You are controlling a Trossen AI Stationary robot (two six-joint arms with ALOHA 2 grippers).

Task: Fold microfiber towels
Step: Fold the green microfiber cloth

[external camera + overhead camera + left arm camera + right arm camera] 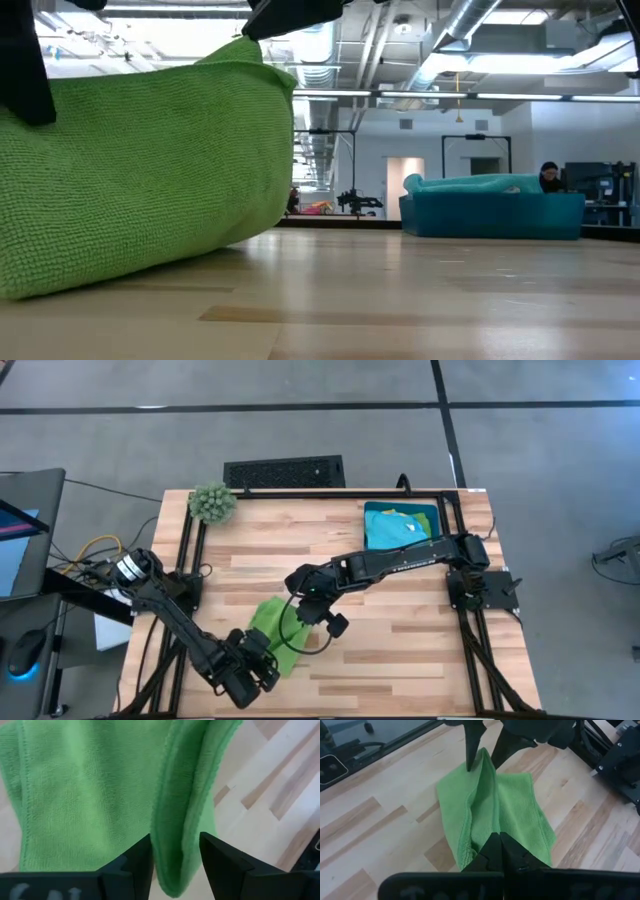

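- lime green towel [272, 622] lies near the front edge of the bench [400, 575], left of middle, bunched into a raised ridge along its length; other towels, blue and teal with some green, sit stacked in a teal bin [402, 525] at the far right corner
- left claw [175, 852] stands apart, one finger on each side of the ridge's doubled hem at the front end, not yet pinching
- right claw [498, 851] is together, clamped on the ridge's other end, cloth pinched between the tips
- to do it well, my read: close left claw fully on both layers before any lift; keep both ends level so the fold line stays straight; carry across and lay down flat, hems matched; risk is one layer slipping out and skewing the fold
- fuzzy plant ball [212, 502] at far left corner, well apart, no concern
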